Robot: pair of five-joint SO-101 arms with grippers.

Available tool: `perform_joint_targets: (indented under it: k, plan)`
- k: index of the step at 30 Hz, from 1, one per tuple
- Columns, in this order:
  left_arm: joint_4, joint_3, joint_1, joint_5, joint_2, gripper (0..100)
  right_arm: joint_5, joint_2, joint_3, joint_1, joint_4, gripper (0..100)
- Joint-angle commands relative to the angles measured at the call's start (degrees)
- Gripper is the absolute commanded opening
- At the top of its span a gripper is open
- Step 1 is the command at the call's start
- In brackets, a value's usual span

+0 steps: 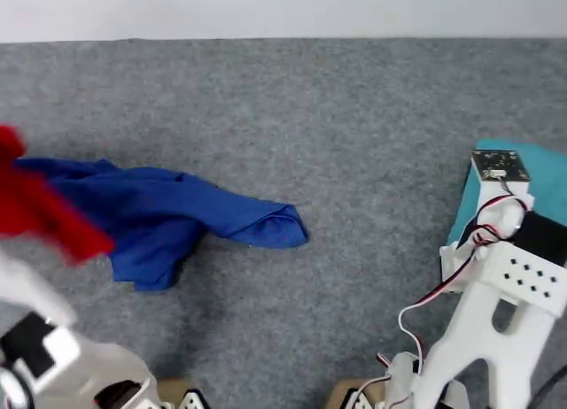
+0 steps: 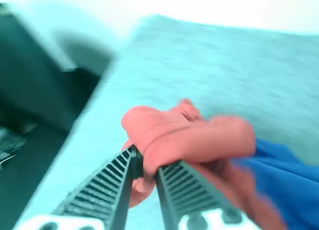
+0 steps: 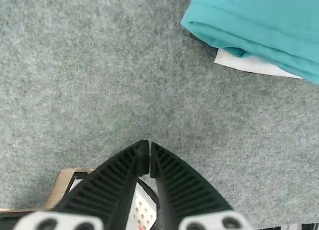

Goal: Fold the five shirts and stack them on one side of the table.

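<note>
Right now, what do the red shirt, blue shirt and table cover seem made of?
The red shirt looks like soft matte cloth, probably knit: it bunches in rounded folds in the left gripper. The blue shirt seems similar, limp and crumpled. The table cover looks like grey felt or short-pile carpet, speckled and fuzzy.

Right gripper (image 3: 149,149) above grey felt tabletop (image 3: 89,80), fingertips closed together, nothing between them. Folded teal shirt (image 3: 259,21) lies well apart from it, on top of a white shirt (image 3: 249,64) whose edge protrudes beneath.
</note>
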Motion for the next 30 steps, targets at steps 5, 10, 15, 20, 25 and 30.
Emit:
perform_joint_targets:
  k: [5,10,15,20,25,30]
  plan:
    - [1.1,7.8,-6.1,-6.2,-6.0,0,-0.6,-0.8,-0.6,-11.1,1.6,0.9]
    - [1.1,22.9,-4.2,-12.8,-5.9,1,-0.6,-0.8,-0.7,-21.9,-0.8,0.9]
    - [1.0,31.7,-4.5,-16.2,-6.1,13,-0.4,-0.7,-2.9,-29.6,-6.0,1.9]
    - [1.1,32.9,-4.2,-16.4,-6.5,18,-0.5,-0.1,-4.7,-37.8,-13.1,16.4]
    - [1.1,33.2,-4.0,-16.4,-8.9,18,-0.6,8.2,-9.6,-44.7,-19.6,15.7]
    - [1.2,38.6,-0.1,-20.8,-15.4,18,-0.6,22.5,-18.9,-50.7,-22.1,15.7]
